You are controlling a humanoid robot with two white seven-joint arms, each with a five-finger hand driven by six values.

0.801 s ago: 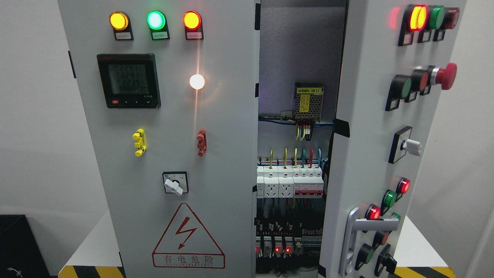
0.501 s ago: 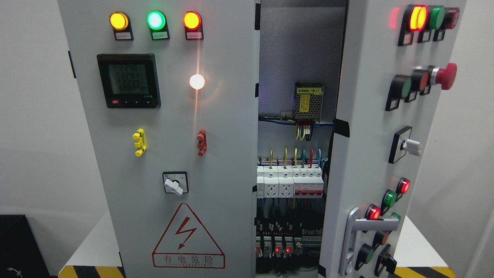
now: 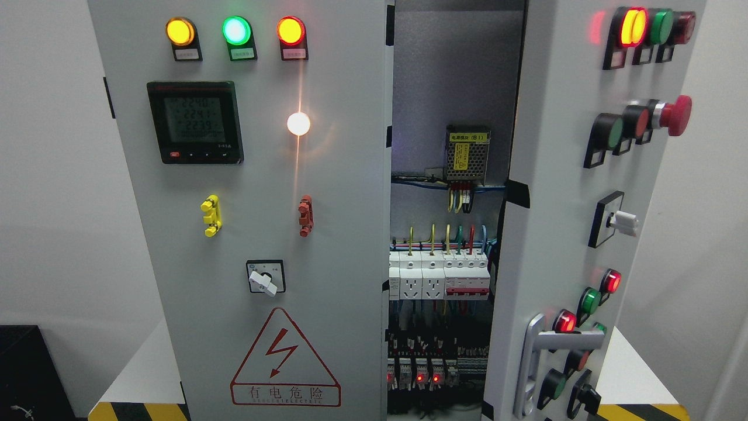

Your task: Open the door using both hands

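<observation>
The right door (image 3: 561, 193) of the grey cabinet stands swung open toward the camera, and its silver handle (image 3: 540, 362) is low on its near edge. The left door (image 3: 263, 234) is closed; it carries 4 lit lamps (image 3: 234, 30), a meter (image 3: 194, 121) and a warning triangle (image 3: 284, 359). Between the doors, breakers (image 3: 438, 275) and wires show inside. No hand of the robot appears, so I cannot tell their state.

left door (image 3: 327, 234): warning triangle sign (image 3: 284, 358) you can read "有电危险" | meter display (image 3: 194, 121) shows "2241", "2239" | power module (image 3: 467, 153) label: too small to read
</observation>
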